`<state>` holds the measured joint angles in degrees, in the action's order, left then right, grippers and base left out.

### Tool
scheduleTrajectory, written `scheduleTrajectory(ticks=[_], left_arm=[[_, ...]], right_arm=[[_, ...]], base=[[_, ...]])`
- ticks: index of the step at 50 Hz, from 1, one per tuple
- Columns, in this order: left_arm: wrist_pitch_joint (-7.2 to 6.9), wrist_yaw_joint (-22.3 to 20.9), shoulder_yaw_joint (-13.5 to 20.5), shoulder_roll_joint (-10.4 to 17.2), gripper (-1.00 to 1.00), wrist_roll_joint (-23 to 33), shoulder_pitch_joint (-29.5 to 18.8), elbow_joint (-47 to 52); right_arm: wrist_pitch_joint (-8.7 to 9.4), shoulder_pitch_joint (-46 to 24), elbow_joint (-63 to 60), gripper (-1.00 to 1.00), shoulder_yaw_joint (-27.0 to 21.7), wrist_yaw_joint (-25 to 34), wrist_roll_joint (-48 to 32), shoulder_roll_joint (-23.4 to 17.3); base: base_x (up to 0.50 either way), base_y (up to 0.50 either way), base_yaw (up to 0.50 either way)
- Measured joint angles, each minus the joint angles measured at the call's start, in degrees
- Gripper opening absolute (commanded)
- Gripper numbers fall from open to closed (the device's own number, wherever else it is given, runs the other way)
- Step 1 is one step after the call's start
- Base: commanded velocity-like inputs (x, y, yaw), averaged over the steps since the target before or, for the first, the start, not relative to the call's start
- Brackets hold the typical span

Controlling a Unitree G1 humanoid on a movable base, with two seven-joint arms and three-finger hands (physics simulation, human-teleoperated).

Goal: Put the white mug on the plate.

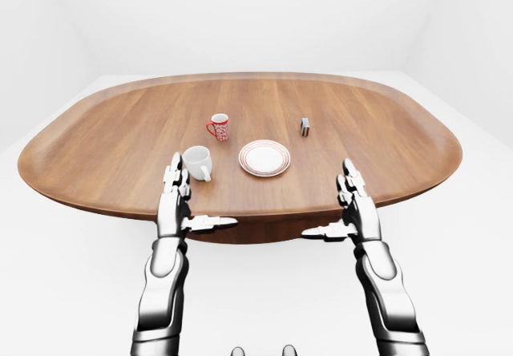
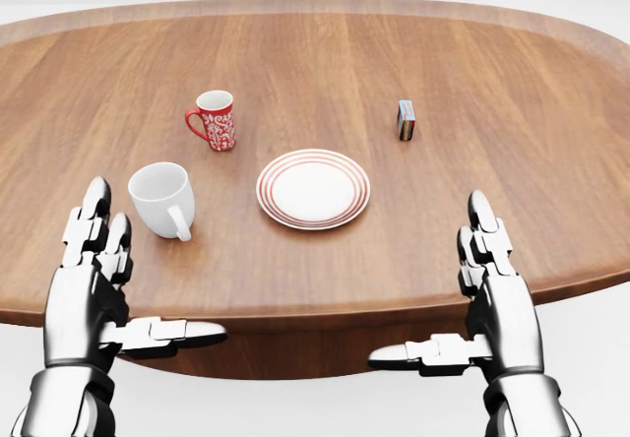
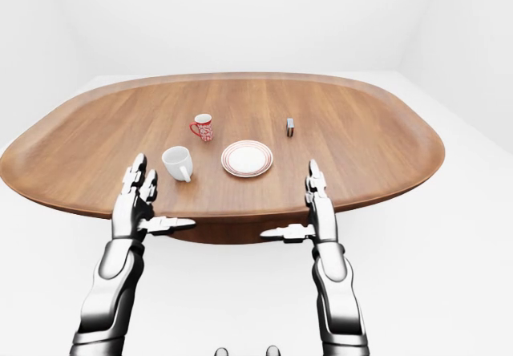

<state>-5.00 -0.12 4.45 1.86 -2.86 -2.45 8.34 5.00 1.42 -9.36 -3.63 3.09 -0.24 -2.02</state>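
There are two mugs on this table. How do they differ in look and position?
The white mug is plain, while the red mug has a red and white pattern. In the head view the white mug looks larger and sits lower and further left, close to the left hand; the red mug sits higher, up and left of the plate. The white mug's handle points lower right, the red mug's left. Both stand upright on the table, off the plate.

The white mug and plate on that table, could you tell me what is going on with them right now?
Nothing is held yet. The white mug stands upright on the wooden table, just left of the red-rimmed plate in the head view, not on it. The left hand hovers open at the table's near edge below the mug; the right hand is open too. A red patterned mug and a small box stand farther up.
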Motion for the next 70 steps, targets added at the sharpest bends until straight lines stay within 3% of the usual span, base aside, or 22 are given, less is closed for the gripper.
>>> scheduleTrajectory(ticks=[6,11,22,31,46,70], left_arm=[[0.00,0.7,1.7,0.9,1.00,-0.8,-1.4,2.4],[0.00,2.4,6.2,3.8,1.00,-3.4,-5.0,8.1],[0.00,8.5,19.8,13.6,1.00,-13.8,-11.6,21.3],[0.00,12.6,25.7,18.4,1.00,-20.1,-13.4,26.3],[0.00,16.0,28.9,21.4,1.00,-24.2,-14.2,28.4],[0.00,17.1,29.3,22.1,1.00,-25.4,-14.5,28.4]], right_arm=[[0.00,0.8,-3.3,1.00,-1.0,0.5,0.4,-0.4],[0.00,1.2,-12.1,1.00,-3.8,1.0,1.5,-1.5],[0.00,-2.2,-40.1,1.00,-19.6,1.1,10.6,-6.4],[0.00,-3.8,-50.6,1.00,-27.9,-0.3,17.4,-9.5],[0.00,-3.9,-50.6,1.00,-32.6,-0.7,21.0,-11.2],[0.00,-3.3,-50.6,1.00,-33.4,0.4,20.5,-10.9]], base=[[0.00,0.00,0.00],[0.00,0.00,0.00],[0.00,0.00,0.00],[0.00,0.00,0.00],[0.02,0.00,0.00],[0.49,-0.07,0.00]])
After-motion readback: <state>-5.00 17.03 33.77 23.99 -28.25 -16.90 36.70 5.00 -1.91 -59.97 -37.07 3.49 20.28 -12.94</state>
